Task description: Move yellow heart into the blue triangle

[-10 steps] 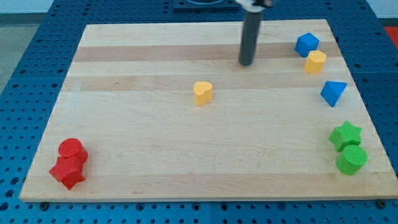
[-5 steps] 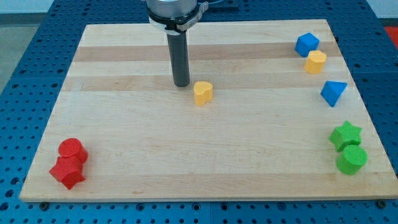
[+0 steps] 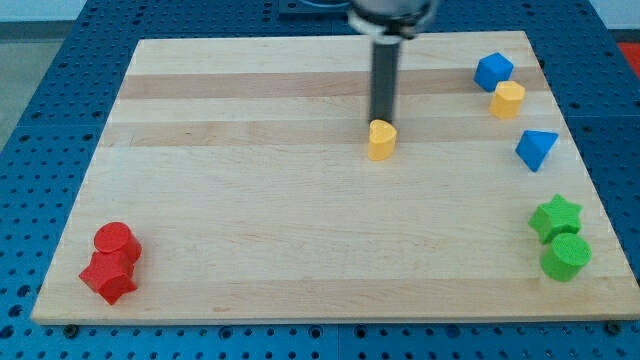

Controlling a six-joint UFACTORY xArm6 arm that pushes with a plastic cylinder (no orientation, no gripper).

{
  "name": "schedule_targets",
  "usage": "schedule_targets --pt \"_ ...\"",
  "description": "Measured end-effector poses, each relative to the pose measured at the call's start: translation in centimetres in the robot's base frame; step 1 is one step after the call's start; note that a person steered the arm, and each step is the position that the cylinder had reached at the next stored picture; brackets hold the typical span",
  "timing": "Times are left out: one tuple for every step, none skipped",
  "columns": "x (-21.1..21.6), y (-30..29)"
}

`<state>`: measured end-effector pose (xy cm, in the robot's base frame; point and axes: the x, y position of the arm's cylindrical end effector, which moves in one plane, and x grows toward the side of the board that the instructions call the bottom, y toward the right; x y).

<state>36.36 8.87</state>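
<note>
Where rod stands upright, my tip (image 3: 381,122) behind yellow heart (image 3: 381,141).

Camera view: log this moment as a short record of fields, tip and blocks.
tip: my tip sits just behind the yellow heart, at its far edge
target: blue triangle, far to the view's right of the heart, apart
top right: blue cube with a yellow block just below it
right edge: green star above green cylinder
bottom left: red cylinder above a red block
surface: wooden board
</note>
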Motion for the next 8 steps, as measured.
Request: schedule_targets --pt "-0.2 1.7" --pt "-0.2 -2.2" --pt "-0.7 -7.8" --pt "2.2 -11.3" --pt "7.7 -9.7" --pt "7.6 -9.7" --pt "7.0 -8.6" --pt "5.1 -3.0"
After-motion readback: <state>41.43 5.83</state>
